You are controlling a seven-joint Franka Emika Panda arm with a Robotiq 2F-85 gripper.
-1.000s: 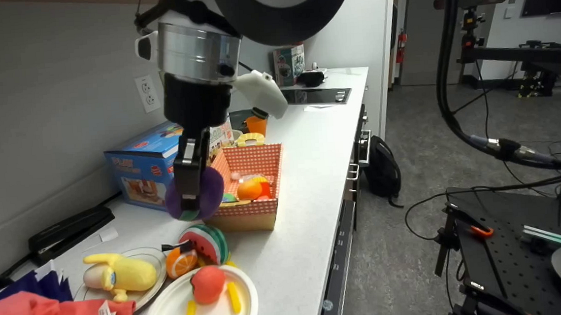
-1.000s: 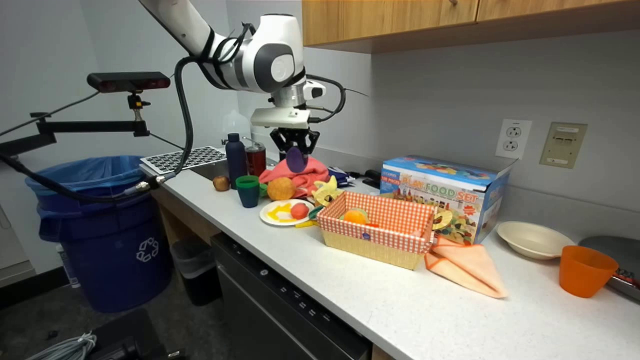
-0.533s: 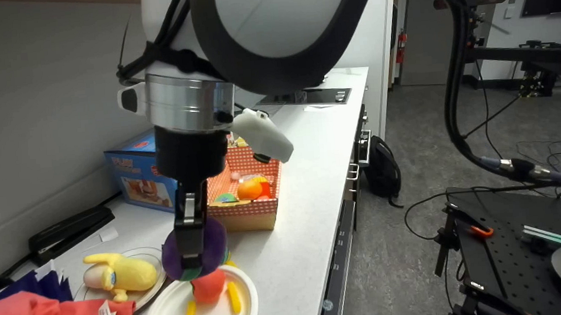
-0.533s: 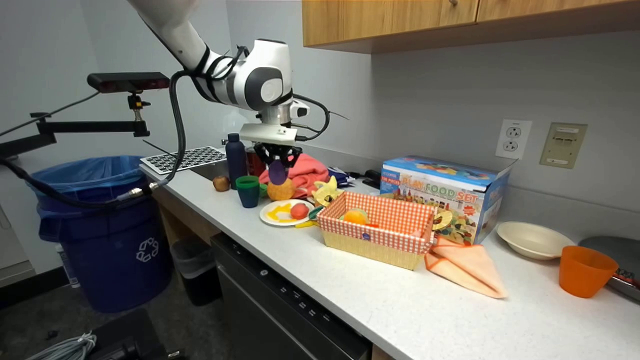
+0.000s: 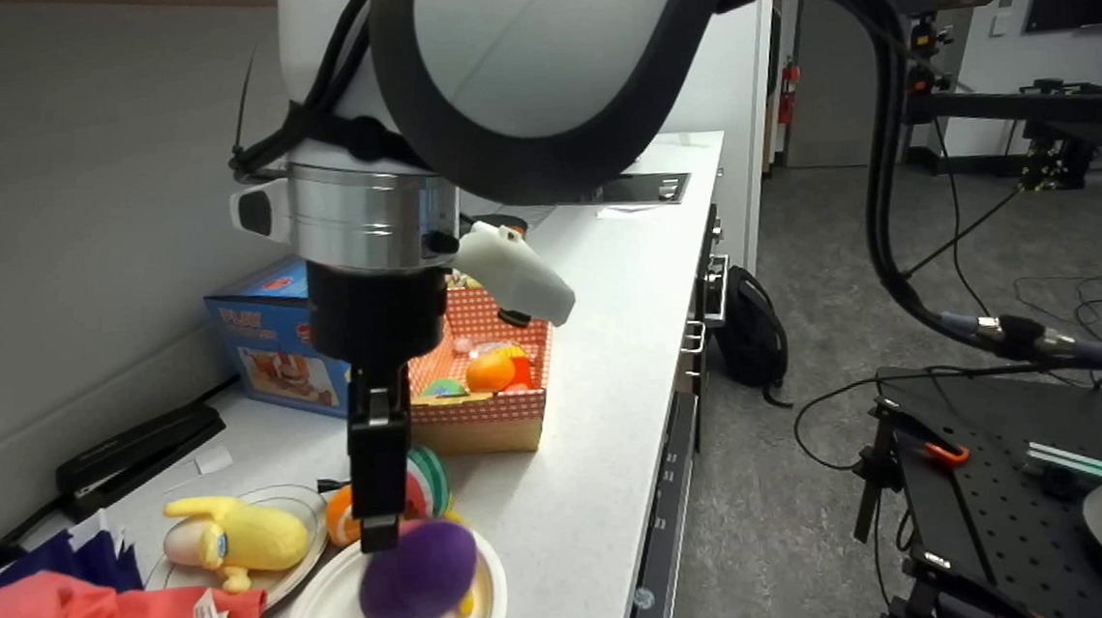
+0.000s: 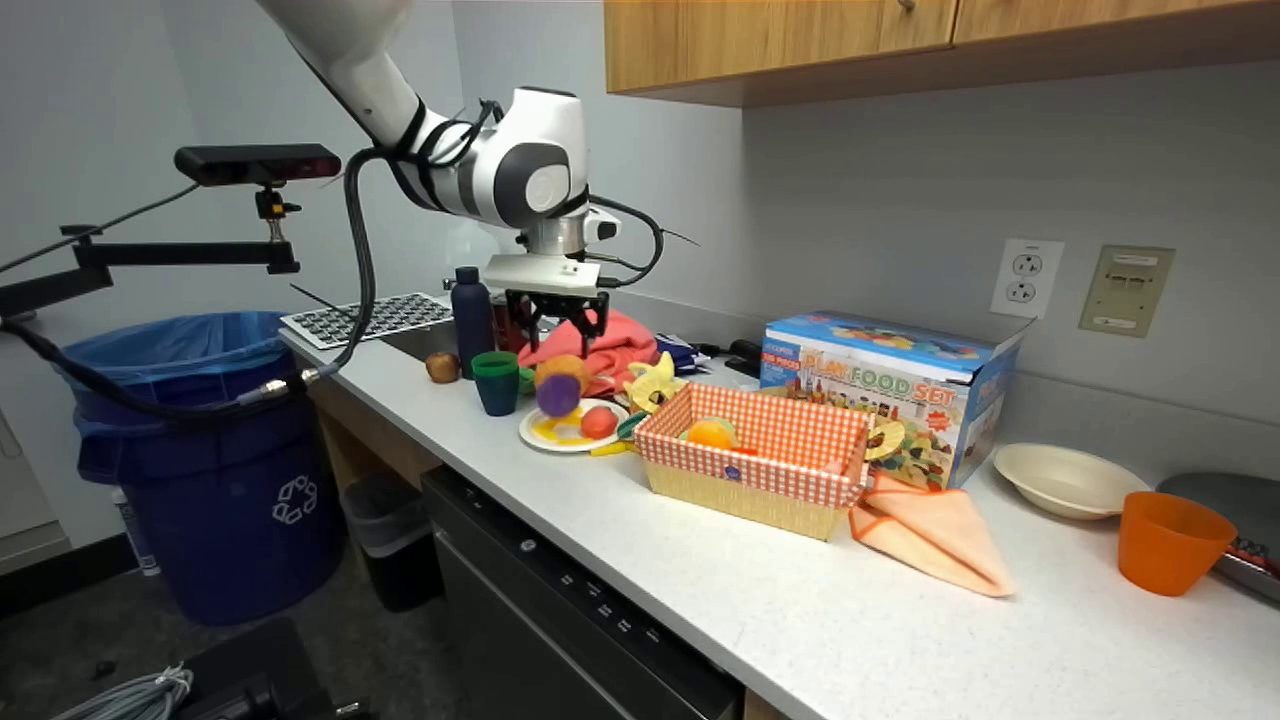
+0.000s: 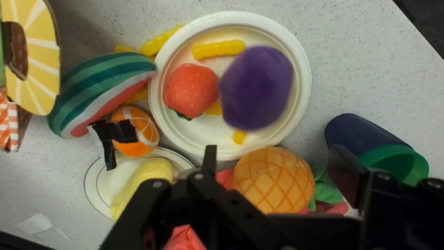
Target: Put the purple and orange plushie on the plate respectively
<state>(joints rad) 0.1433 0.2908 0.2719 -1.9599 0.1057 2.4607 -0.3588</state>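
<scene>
Nearest the wrist camera, your tool (image 7: 275,159) gapes wide, holding nothing. Below, you see the blurred purple plushie (image 7: 256,88) over the plate (image 7: 208,135); you cannot tell whether they touch. The orange-slice plushie (image 7: 147,130) sits just outside the rim.

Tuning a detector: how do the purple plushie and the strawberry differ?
The purple plushie shows plain purple; the strawberry is red, pale-dotted. The purple plushie looks larger than the strawberry. In the wrist view, the purple plushie is blurred, the strawberry sharper; both appear inside the rim of the plate.
</scene>
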